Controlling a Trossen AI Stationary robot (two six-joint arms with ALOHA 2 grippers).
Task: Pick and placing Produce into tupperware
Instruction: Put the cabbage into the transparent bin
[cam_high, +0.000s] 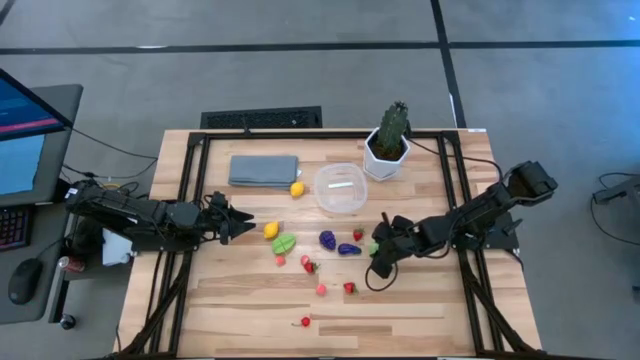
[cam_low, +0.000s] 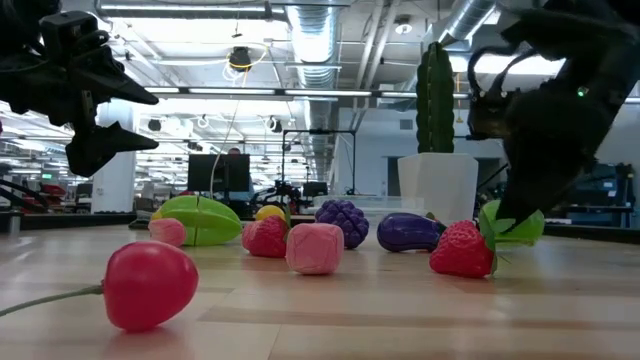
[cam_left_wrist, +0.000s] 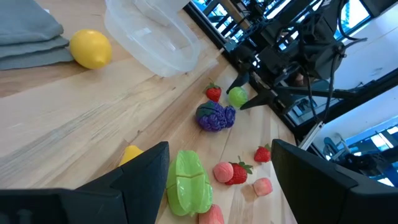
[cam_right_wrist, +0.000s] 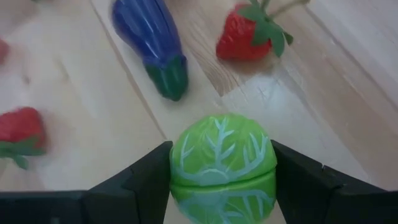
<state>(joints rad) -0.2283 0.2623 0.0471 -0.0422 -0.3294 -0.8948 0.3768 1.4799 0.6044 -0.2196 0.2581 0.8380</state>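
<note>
High view: right claw clamped on green cabbage, tub well beyond it, eggplant just beside, left claw spread near yellow fruit; low view: cabbage above strawberry; right wrist view: cabbage filling narrow gap, eggplant ahead.

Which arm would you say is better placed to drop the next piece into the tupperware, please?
The right: its tool is shut on the green cabbage, beside the eggplant. The left tool hangs open and empty.

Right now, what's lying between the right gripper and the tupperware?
In the high view, one strawberry lies between right gripper, shut on a green cabbage, and tupperware.
</note>
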